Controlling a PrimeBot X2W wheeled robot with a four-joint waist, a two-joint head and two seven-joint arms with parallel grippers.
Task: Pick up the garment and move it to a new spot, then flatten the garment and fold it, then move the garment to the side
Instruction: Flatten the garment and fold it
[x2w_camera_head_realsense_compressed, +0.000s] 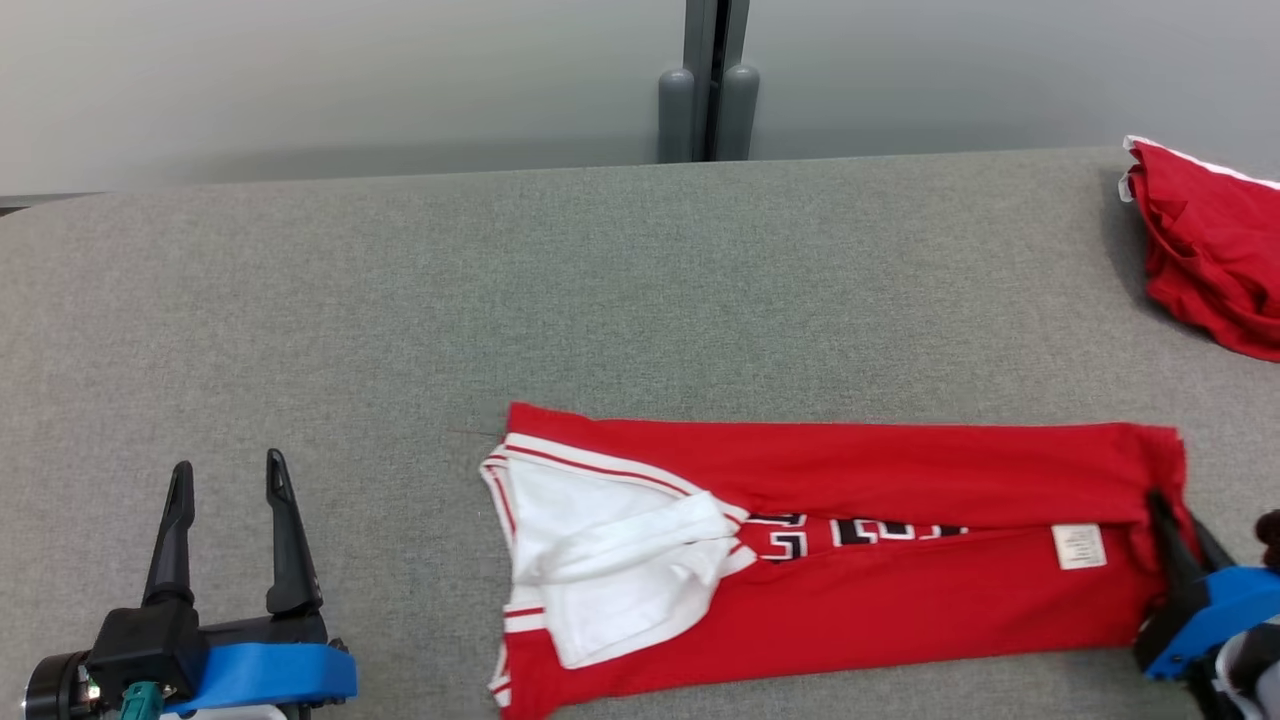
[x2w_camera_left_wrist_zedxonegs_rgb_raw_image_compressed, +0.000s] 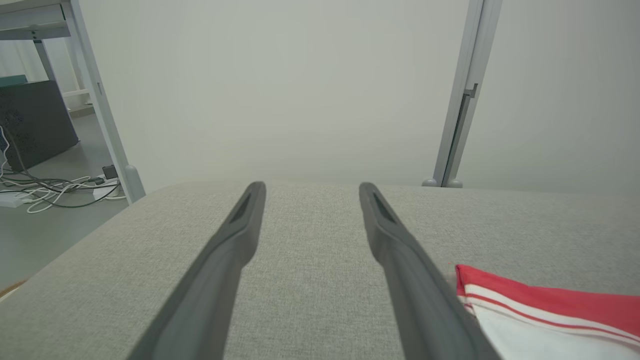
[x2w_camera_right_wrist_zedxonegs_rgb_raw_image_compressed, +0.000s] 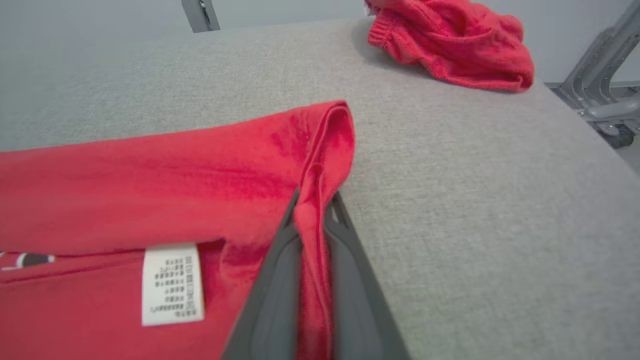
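So the folded red garment with white trim (x2w_camera_head_realsense_compressed: 850, 610) is lying flat on the grey fabric worktop (x2w_camera_head_realsense_compressed: 400, 280), toward the near right. The right gripper (x2w_camera_head_realsense_compressed: 1175, 515) has its fingers pinched tight on its right-hand edge, with a ridge of cloth squeezed between them. Over on the left, the left gripper (x2w_camera_head_realsense_compressed: 228, 465) has its fingers spread wide, holding nothing. There's a crumpled red cloth (x2w_camera_head_realsense_compressed: 1215, 260) at the far right.

- The left gripper (x2w_camera_head_realsense_compressed: 228, 468) has two long, tapering dark grey fingers (x2w_camera_left_wrist_zedxonegs_rgb_raw_image_compressed: 235, 240), each with a slot-like recess near its tip.
- Behind them sit a black block (x2w_camera_head_realsense_compressed: 160, 635), a blue band (x2w_camera_head_realsense_compressed: 265, 675), a teal plug (x2w_camera_head_realsense_compressed: 140, 700) and a round silver-rimmed cap (x2w_camera_head_realsense_compressed: 48, 688).
- The right gripper (x2w_camera_head_realsense_compressed: 1172, 515) has matching dark fingers and a blue housing (x2w_camera_head_realsense_compressed: 1215, 605).
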